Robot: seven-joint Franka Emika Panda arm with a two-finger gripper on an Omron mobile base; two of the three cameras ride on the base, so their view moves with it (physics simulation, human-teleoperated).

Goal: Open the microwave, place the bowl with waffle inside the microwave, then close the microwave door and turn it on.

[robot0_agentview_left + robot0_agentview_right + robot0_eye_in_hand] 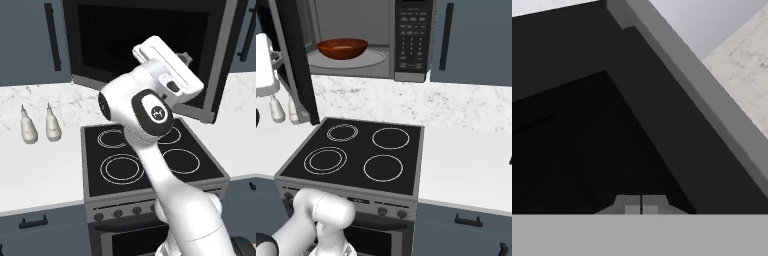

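Your white marbled surface [466, 150] flanks the stove [356, 150]. The bowl [342, 48] already sits inside the microwave [356, 65], so your fingers [641, 204], pressed together and empty, face the microwave door [145, 35], probably to push it closed.

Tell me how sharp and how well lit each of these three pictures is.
Left base view: evenly lit and crisp, though the microwave door window reads near black. Right base view: bright and sharp, with a glossy highlight on the bowl inside the lit microwave. Hand view: mostly dark door glass, coarse and blocky, the shut pincer barely distinct.
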